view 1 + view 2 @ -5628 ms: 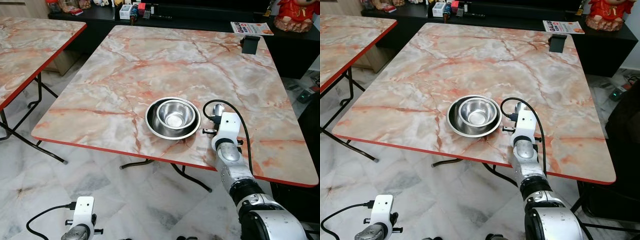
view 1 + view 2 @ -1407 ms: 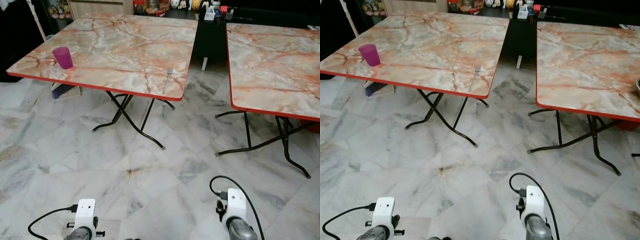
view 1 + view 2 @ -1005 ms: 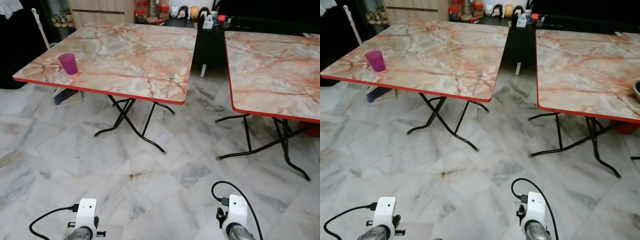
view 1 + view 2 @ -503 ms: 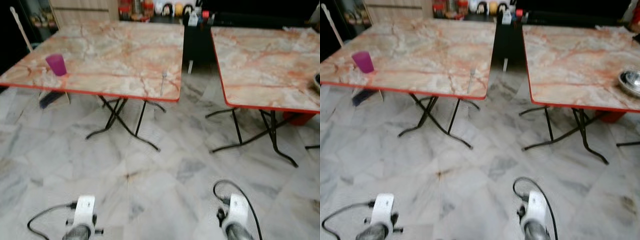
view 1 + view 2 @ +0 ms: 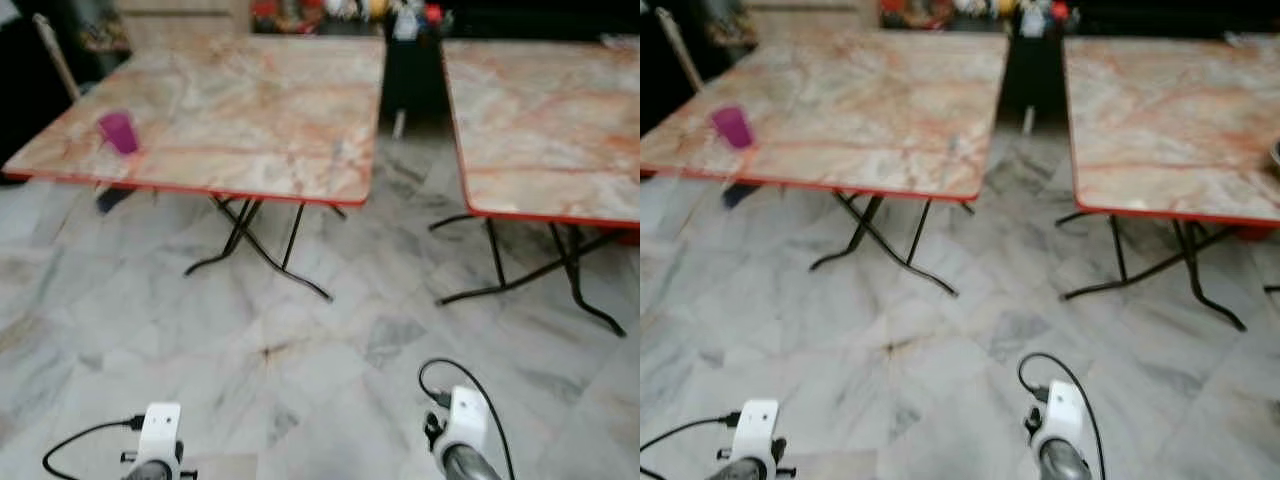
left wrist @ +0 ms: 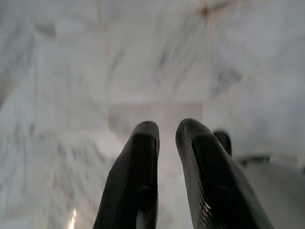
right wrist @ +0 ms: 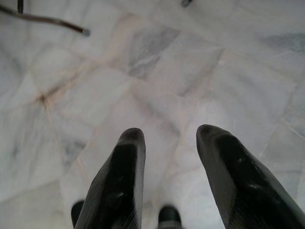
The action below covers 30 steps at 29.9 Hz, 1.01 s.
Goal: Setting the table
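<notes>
Two marble-patterned folding tables, the left table (image 5: 230, 120) and the right table (image 5: 550, 120), stand on a pale marble floor (image 5: 300, 350). A purple cup (image 5: 118, 132), contents hidden by blur, stands near the left table's left edge. Both arms hang low: left gripper (image 6: 167, 131) fingers slightly apart, right gripper (image 7: 169, 136) spread, both empty.

A tiled room in a home, seemingly a dining area. Two folding tables with marble-patterned tops, red edging and crossed black metal legs stand on a grey-veined marble floor (image 5: 300, 370): the left table (image 5: 230, 110) at 11 o'clock carries a purple cup (image 5: 118, 132), the right table (image 5: 550, 110) sits at 1 o'clock. At 12 o'clock, beyond the gap between them, a dark low cabinet (image 5: 415, 75) holds blurred jars and small ornaments (image 5: 340, 10).
</notes>
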Available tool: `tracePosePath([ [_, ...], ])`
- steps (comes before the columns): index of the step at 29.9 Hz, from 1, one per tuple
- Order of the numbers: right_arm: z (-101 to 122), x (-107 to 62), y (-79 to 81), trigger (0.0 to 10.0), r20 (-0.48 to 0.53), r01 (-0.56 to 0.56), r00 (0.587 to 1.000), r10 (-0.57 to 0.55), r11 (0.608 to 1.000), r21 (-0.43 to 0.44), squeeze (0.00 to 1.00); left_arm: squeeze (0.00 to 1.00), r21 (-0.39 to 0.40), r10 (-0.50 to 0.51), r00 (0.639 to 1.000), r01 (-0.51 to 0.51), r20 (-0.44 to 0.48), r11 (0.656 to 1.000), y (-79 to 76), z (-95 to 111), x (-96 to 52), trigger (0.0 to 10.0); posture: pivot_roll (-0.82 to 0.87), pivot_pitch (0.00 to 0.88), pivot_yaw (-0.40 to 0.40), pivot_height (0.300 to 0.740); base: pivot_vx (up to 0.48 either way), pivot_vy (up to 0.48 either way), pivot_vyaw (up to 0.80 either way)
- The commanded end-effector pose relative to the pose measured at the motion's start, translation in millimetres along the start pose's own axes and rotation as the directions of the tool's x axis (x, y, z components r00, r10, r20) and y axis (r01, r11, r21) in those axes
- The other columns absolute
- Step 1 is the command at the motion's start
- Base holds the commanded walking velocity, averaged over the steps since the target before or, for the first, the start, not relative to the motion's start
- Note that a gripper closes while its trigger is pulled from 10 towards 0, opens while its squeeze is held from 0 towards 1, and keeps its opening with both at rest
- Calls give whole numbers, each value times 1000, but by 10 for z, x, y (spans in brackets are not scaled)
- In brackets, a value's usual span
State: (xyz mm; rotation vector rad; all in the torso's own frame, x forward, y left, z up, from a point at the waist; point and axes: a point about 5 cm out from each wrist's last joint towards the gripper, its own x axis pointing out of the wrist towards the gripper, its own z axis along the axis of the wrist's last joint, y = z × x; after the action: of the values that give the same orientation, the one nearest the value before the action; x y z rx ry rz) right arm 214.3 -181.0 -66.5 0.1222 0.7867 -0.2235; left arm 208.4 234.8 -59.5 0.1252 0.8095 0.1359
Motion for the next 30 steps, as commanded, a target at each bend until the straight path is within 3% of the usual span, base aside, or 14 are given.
tracePosePath([
  [1, -62, -16, -137, 10000, -20, 37, 999, -37, 999, -4, 0, 0, 4, -18, 1000, 18, -8, 1000, -68, -17, 0, 10000, 54, 125, 22, 740, 420, 0, 0],
  [19, -51, -15, -189, 10000, -16, 42, 999, -43, 999, -10, 0, 0, -10, -10, 1000, 10, -12, 1000, -74, -27, -2, 10000, 48, 134, 4, 740, 420, 0, 0],
  [30, -66, -20, -227, 10000, -21, 46, 999, -47, 999, -23, 0, 0, -20, -7, 1000, 7, -18, 1000, -108, -28, 1, 10000, 41, 138, -4, 740, 0, 0, 0],
])
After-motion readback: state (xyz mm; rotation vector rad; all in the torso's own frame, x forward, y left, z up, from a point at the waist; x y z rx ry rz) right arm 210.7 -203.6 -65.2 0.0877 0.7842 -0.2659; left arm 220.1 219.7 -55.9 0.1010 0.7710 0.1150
